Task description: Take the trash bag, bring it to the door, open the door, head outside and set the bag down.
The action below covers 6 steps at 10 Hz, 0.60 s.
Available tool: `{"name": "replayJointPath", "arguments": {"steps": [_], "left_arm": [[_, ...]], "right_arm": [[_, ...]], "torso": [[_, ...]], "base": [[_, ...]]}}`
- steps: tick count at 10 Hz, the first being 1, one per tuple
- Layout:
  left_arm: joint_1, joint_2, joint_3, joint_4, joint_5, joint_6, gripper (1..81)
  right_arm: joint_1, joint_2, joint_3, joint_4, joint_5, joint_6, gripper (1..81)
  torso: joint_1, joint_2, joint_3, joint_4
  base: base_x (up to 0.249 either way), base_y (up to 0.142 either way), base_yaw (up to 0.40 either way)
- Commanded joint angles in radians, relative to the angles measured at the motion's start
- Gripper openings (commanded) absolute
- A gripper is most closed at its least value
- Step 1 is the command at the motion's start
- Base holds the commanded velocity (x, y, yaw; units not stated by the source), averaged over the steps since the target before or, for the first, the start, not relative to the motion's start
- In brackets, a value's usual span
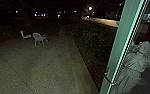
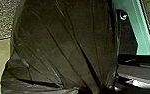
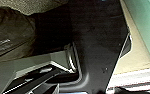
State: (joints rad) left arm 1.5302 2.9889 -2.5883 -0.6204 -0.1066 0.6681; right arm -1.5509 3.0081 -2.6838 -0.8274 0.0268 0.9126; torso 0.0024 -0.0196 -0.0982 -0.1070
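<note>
Out on the left of the dark yard stand two pale chairs (image 1: 38,37), a little apart, with thin legs and a rounded back on the nearer one. Next comes the paving (image 1: 38,63), grainy and dull, cut by straight joints, and then a smoother, lighter strip (image 1: 82,80) that runs along a rough, leafy bed (image 1: 91,37). Farther right rises the green door frame (image 1: 117,41), hard-edged and smooth, with a thin bent metal fitting (image 1: 112,82) low on it. Past that, at the far right, is a pale statue (image 1: 139,58) in carved, flowing drapery.

By the left wrist is the trash bag (image 2: 63,45), full and rounded, its thin dark film slightly glossy and drawn into long creases that run together at one end. That gathering suggests the left gripper has it by the neck, but I cannot tell whether it is pinching there. Over at the right wrist, the bag shows again beside the broad black body plate (image 3: 96,42), flat and matt with a rounded cut-out; the right gripper's state I cannot tell either.

As I judge it, the pick-up and the carry to the door are done, and the way out looks open, since the yard lies plainly ahead beside the frame. What seems left is getting fully clear of the doorway and setting the bag down outside.
</note>
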Motion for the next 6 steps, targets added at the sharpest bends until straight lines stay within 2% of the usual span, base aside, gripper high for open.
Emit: {"name": "replayJointPath", "arguments": {"steps": [1,6], "left_arm": [[-0.026,0.001,0.008,-0.002,0.073,0.004,1.0],[-0.028,-0.004,0.01,-0.004,0.074,0.004,1.0]], "right_arm": [[0.028,-0.004,0.003,-0.006,-0.045,-0.003,81.1],[0.017,-0.006,0.007,-0.013,-0.036,-0.031,81.1]], "torso": [[0.0,0.0,0.0,0.0],[-0.001,0.0,0.0,0.0]], "base": [[0.066,0.0,0.0],[0.013,0.0,0.0]]}}
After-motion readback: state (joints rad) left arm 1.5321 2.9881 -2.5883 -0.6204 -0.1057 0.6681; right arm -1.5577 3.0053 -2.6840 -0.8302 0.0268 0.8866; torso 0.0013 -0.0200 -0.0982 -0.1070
